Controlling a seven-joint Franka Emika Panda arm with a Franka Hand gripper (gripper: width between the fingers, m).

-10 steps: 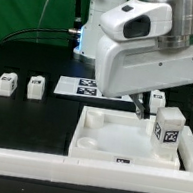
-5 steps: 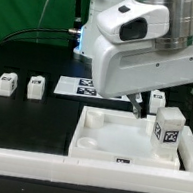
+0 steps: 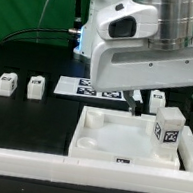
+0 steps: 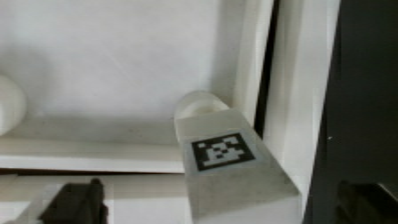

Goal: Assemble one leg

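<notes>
Leg (image 4: 228, 152) between spread pincer (image 4: 217, 203) fingertips, apparently not touching.

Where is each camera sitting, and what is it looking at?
Exterior view: off the arm, facing the table; the arm hangs over the tray.
Wrist view: on the wrist, looking down on a leg between the tips of the open end effector.
Both show the white tray, and probably the same leg too.
</notes>
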